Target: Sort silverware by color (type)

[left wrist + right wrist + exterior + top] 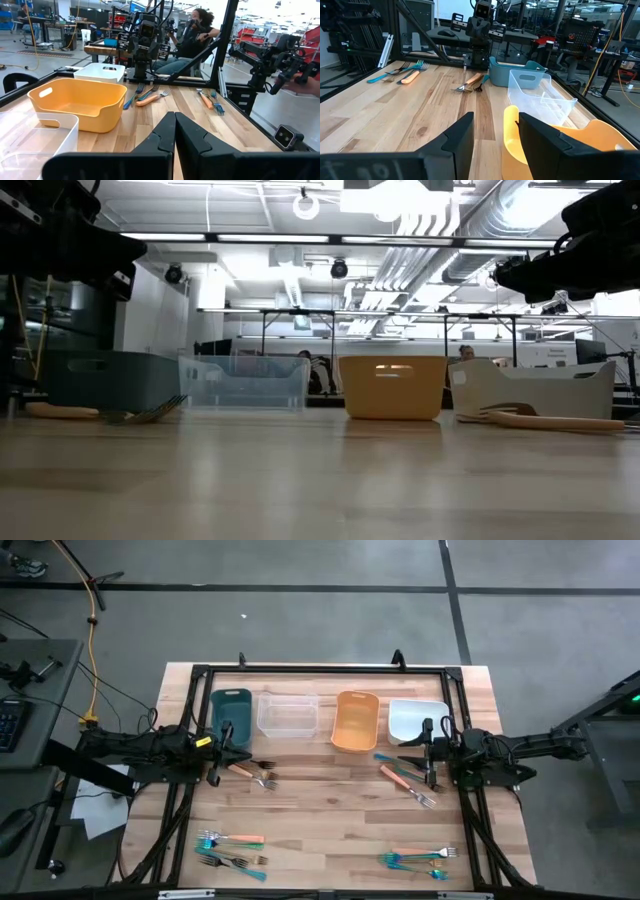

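Silverware lies in four groups on the wooden table: salmon- and dark-handled forks (255, 775) near my left gripper, salmon and teal forks (405, 780) near my right gripper, and mixed clusters at the near left (232, 850) and near right (420, 858). My left gripper (175, 137) hovers shut at the table's left by the teal bin (231, 712). My right gripper (495, 135) hovers open at the right, beside the white bin (417, 720). Neither holds anything. The low view shows a salmon handle (550, 420) lying flat on the table.
Four bins stand in a row along the far side: the teal bin, a clear bin (288, 715), an orange bin (356, 720) and the white bin. A black frame (320, 668) runs round the table's edges. People sit beyond the table (195, 30). Bare wood lies mid-table (325, 810).
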Motion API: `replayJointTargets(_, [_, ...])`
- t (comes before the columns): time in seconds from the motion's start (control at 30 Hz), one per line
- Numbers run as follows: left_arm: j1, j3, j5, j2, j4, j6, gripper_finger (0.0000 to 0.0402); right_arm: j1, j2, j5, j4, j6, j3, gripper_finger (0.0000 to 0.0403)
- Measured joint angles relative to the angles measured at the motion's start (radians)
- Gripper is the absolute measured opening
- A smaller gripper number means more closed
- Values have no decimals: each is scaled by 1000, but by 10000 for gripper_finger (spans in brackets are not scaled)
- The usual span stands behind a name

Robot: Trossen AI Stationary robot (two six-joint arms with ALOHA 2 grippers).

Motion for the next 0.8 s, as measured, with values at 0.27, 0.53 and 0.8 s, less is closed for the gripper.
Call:
replayJointTargets(0.27, [0, 0, 0, 0, 0, 0, 1, 0, 0, -7, 85, -15, -1, 149])
replayJointTargets(0.53, [0, 0, 0, 0, 0, 0, 1, 0, 49, -176, 651, 232, 0, 149])
replayJointTargets(0.8, [0, 0, 0, 0, 0, 0, 1, 0, 285, -178, 930, 271, 0, 149])
